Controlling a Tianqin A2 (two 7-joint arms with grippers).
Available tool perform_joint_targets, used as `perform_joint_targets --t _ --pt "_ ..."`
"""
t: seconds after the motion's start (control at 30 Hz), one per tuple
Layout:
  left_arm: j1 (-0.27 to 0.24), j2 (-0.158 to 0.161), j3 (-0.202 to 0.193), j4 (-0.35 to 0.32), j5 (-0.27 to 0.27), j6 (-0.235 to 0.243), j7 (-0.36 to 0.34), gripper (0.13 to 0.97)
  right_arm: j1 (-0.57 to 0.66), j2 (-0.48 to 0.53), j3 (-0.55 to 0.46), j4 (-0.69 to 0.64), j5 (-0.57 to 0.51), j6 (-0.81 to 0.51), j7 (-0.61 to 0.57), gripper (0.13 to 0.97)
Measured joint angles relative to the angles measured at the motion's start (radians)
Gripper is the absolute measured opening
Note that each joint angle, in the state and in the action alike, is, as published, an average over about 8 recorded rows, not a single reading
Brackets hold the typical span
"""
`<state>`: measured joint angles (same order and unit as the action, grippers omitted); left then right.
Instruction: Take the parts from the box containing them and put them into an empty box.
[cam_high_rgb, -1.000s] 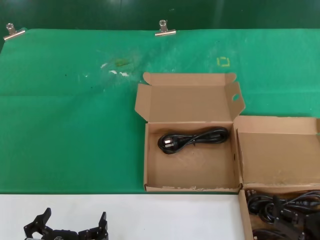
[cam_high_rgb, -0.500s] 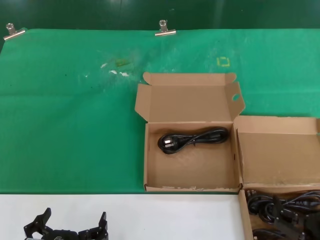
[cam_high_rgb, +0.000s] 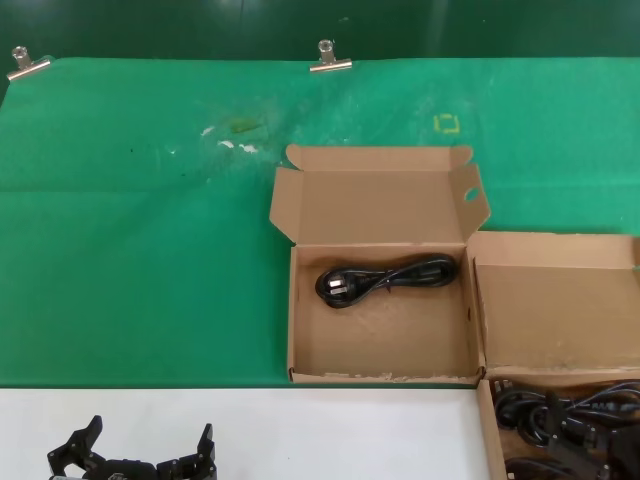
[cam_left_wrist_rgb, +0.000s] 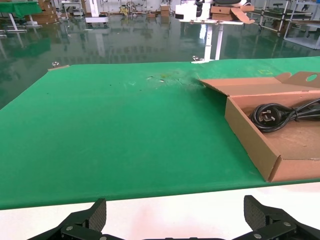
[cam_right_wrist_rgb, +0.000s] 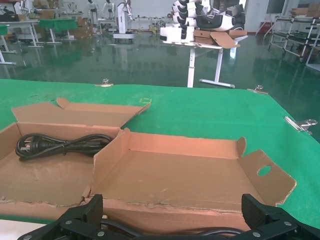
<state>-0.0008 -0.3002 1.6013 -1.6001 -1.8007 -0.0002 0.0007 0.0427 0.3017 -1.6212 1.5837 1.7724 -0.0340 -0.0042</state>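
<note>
Two end effectors are in play, and only the right one looks to be working. The right end effector has its fingers spread wide. Its wrist camera shows a strand of black cable directly beneath the gap, so I judge it is hovering low over the supply, gripping nothing.

That supply is the heap of black bundled power cords. They lie in the shallow brown cardboard supply box just right of the receiving box, nearer the robot, with its lid standing open behind them.

The receiving box, a shallow brown cardboard carton with a holed side flap, holds one coiled black cord with a chunky plug. The cord lies towards the lid side.

The left end effector is parked with its fingers apart. It sits well left of the receiving box, over the white front strip of the desk.

I read this as the pick-up step for a second cord, with transfer barely begun. My next move is to lower the right arm and close on one bundle or its plug. The cords overlap, so I would lift slowly to avoid dragging a neighbour. Then I would carry the cord left to the receiving box and set it on the bare floor beside the first.
</note>
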Motion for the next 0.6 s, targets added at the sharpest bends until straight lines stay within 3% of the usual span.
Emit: perform_joint_targets --t 0.6 --pt "0.0 0.0 0.0 0.0 0.0 0.0 0.0 0.966 0.0 0.0 0.0 0.0 0.0 0.0 0.0 0.966"
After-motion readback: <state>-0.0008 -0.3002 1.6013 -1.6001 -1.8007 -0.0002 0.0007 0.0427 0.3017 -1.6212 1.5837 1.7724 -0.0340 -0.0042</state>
